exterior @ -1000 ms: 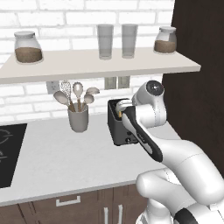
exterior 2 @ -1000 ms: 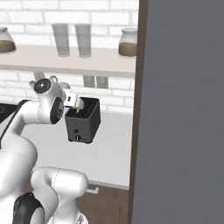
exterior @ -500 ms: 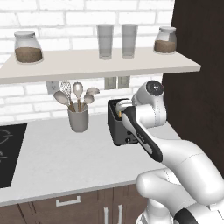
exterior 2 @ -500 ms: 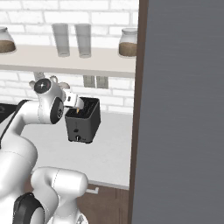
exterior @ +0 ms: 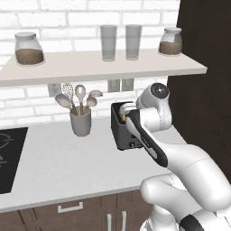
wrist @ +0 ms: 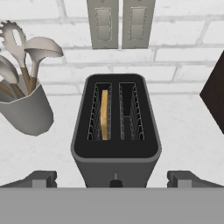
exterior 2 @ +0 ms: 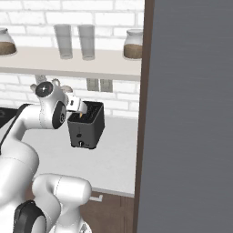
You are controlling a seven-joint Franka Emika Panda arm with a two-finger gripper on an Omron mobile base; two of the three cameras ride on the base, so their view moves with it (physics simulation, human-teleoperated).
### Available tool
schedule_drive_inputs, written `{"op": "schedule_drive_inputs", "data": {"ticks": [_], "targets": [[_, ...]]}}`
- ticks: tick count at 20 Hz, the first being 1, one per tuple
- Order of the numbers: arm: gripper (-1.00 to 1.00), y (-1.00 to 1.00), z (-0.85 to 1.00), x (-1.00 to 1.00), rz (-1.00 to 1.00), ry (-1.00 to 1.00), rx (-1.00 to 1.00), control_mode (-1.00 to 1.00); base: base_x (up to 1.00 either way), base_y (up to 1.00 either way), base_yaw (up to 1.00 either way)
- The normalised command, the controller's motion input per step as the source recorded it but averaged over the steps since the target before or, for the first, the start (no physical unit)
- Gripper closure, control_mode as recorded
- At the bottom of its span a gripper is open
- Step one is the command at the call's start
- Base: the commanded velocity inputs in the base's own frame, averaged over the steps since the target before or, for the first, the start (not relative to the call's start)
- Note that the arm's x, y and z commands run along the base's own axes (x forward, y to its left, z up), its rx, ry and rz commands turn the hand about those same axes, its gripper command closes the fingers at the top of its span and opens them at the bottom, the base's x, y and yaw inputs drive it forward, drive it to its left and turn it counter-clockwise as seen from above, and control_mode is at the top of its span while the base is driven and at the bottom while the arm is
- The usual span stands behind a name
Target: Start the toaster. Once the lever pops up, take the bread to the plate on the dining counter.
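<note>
Unchanged versus a second ago. Gripper (wrist: 112, 178) hovered over toaster (wrist: 115, 131), jaws spread wide (nothing held). Bread (wrist: 104, 114) sat in left slot, beside utensil crock (wrist: 26, 109).

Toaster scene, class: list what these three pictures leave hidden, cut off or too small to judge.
- Lever: hand view, bottom band cuts it; position unclear.
- Toaster right side: left base view, arm covers it.
- Bread: hand view, just its top edge shows in the slot.
- Gripper: hand view, open, fingertips cut off below.
- Counter right end: right base view, dark panel hides it.
</note>
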Motion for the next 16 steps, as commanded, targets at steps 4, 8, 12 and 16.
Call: {"op": "schedule_drive_inputs", "data": {"ticks": [4,8,12,16], "targets": [[-1.00,0.00,0.00,0.00,0.00,0.00,0.00,-1.00,0.00,0.00,0.00],[-1.00,0.00,0.00,0.00,0.00,0.00,0.00,-1.00,0.00,0.00,0.00],[-1.00,0.00,0.00,0.00,0.00,0.00,0.00,-1.00,0.00,0.00,0.00],[-1.00,0.00,0.00,0.00,0.00,0.00,0.00,-1.00,0.00,0.00,0.00]]}}
